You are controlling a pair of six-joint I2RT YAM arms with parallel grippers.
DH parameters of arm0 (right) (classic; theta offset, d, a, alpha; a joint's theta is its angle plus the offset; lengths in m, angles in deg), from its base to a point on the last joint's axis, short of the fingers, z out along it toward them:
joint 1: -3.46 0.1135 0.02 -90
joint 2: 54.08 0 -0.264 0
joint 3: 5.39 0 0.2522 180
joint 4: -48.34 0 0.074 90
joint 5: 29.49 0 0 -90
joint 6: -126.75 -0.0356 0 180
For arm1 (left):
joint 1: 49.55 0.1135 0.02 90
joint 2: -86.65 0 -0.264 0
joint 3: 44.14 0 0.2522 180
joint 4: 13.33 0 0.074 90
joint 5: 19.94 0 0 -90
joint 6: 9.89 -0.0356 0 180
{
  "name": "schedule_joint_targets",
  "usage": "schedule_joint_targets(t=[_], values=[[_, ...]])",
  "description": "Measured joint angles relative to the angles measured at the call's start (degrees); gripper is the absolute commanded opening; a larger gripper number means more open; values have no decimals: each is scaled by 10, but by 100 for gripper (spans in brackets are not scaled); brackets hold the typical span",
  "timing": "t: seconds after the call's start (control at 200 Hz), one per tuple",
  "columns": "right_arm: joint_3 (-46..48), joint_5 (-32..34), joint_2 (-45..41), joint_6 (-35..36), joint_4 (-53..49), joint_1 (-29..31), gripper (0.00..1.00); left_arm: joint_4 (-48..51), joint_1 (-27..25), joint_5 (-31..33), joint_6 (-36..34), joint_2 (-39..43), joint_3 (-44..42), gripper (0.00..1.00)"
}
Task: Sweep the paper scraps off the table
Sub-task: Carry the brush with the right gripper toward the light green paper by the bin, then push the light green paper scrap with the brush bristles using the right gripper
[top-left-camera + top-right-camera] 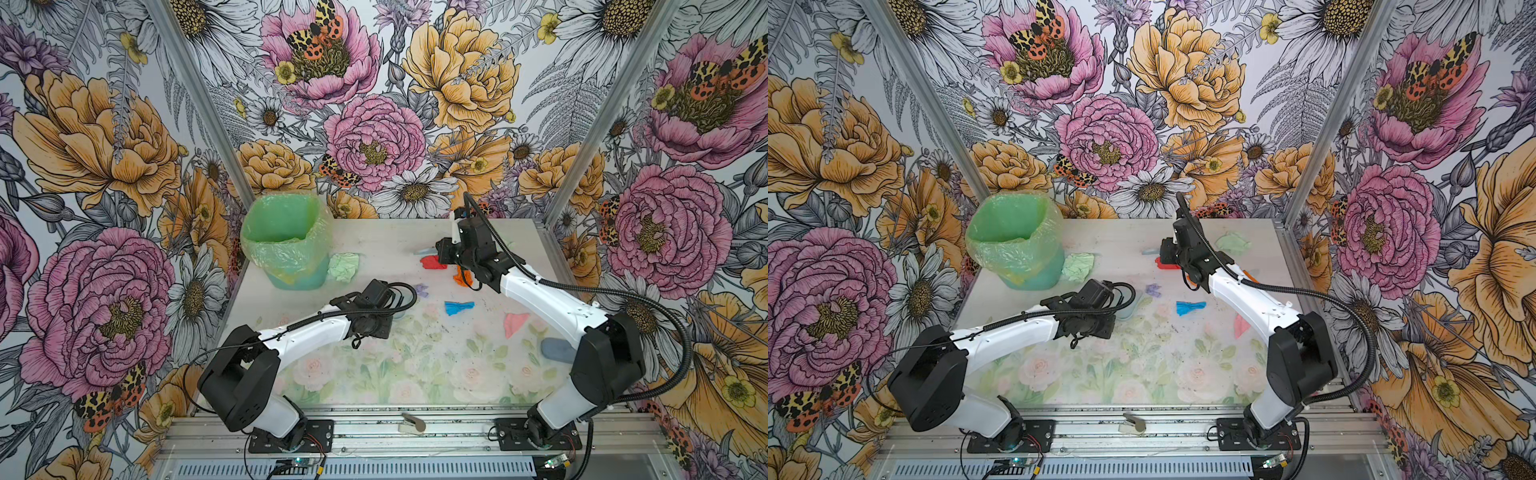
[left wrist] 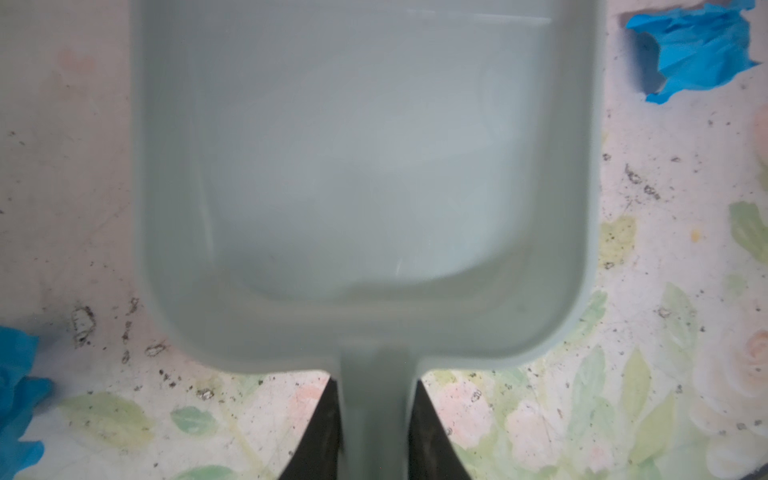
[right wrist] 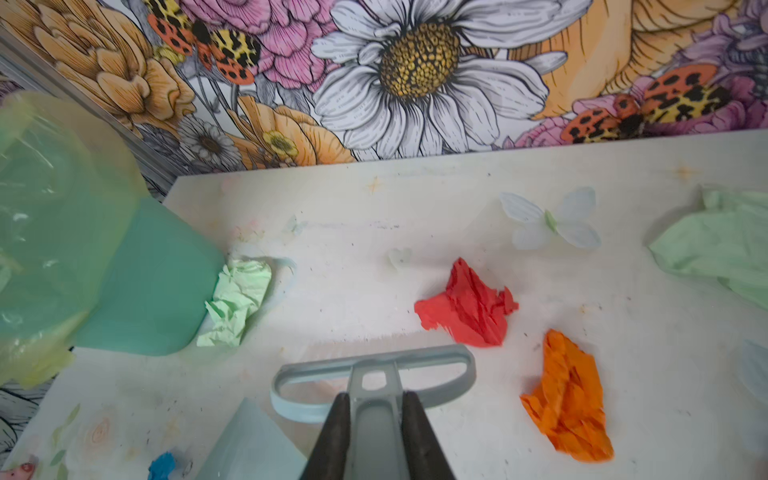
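Rose-printed table (image 1: 415, 374); left fingers (image 2: 328, 432) tight on dustpan (image 2: 361, 166), right fingers (image 3: 336, 436) tight on brush (image 3: 376, 428).

Both top views looked down from high over the near edge of the table (image 1: 415, 374) toward the back wall (image 1: 374, 124), taking in all of it. The left wrist camera hung close above the dustpan (image 2: 365, 166), facing down (a blue scrap (image 2: 698, 54) showed from overhead too). The right wrist camera peered low past the brush (image 3: 374, 415) toward the bin (image 3: 137, 282) and that wall.
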State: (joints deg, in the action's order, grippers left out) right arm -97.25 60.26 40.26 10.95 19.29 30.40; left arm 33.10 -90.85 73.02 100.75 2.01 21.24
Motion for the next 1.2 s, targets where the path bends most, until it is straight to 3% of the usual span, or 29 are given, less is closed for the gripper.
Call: schedule_joint_targets(t=[0.185,0.701,1.201], values=[[-88,-63,94,35,64,0,0,20,-12,0,26,44,-17,15],[-163,-224,257,64,210,15,0,66,-28,1,91,167,-73,16],[-218,-253,355,64,250,66,0,93,-32,7,127,193,-86,17]])
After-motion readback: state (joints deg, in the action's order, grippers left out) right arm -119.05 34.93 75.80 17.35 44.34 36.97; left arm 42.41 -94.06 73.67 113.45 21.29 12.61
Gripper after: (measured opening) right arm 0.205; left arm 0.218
